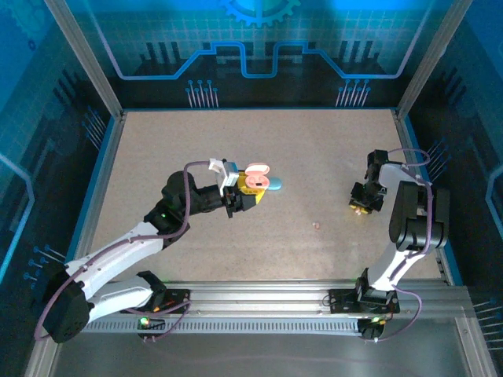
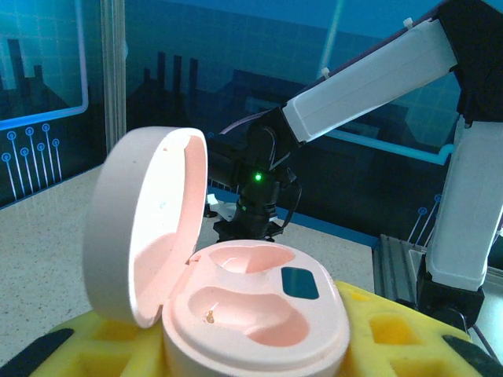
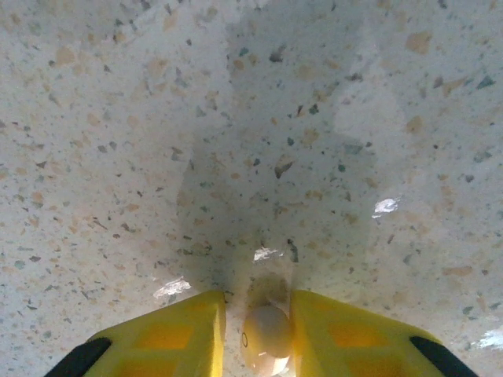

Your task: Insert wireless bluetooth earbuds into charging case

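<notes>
From above, the left fingers are closed on the pink case and hold it over the table, a little left of the middle. The case is open and its lid stands on the far side. A blue pod lies just right of the case but on the table well below it. A pink earbud lies alone on the table, to the right of the case and nearer to the arm bases. Well to the right of the case, the right fingers point down, low over the table. From this height I cannot tell what is between them.

In the left wrist view, the case sits between the yellow left fingers, which press on it from both sides. The lid is upright on the left of the case. The base shows two smooth pink wells and a small dark rectangle at its right side. A tiny golden speck sits in the nearer well. Behind the case, the right arm reaches down to the table, with a green light on it.

In the right wrist view, the yellow right fingers are on either side of a pale earbud. The earbud is round and has a gap between it and the left one. It is at the speckled table, but I cannot tell whether it rests on the surface or is just above it.
</notes>
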You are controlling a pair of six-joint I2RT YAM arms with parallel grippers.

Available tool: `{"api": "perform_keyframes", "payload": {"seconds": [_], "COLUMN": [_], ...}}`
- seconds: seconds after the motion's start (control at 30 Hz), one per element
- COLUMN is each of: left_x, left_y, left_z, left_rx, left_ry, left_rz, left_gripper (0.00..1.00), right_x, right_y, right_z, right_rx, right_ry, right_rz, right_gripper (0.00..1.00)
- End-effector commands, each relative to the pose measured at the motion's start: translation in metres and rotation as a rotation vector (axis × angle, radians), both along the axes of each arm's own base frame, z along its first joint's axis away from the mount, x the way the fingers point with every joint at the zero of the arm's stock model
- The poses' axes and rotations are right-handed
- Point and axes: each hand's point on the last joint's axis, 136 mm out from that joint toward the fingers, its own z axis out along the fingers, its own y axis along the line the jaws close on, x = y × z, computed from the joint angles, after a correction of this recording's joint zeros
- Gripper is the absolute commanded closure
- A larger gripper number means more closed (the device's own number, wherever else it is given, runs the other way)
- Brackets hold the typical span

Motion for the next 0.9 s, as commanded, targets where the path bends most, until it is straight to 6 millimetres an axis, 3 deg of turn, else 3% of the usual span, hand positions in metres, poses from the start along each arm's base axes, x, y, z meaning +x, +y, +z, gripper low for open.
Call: {"api": "perform_keyframes", "payload": {"seconds": [0.0,0.87], "left_x": [-0.002,-0.001], "left_y": [-0.002,-0.003], "left_z": [0.008,0.009], "left_rx": [-0.026,-0.028], "left_ry": [-0.01,-0.002], "left_rz": [-0.008,-0.01], "left_gripper": [0.61,0.61], "right_x": [0.0,-0.009], "right_y": [-0.004,0.002], "right_z": [0.0,0.001], "right_rx": [-0.013,0.024], "right_ry": [0.024,0.051], "right_rz": [0.015,0.003], "right_gripper": [0.71,0.74]}}
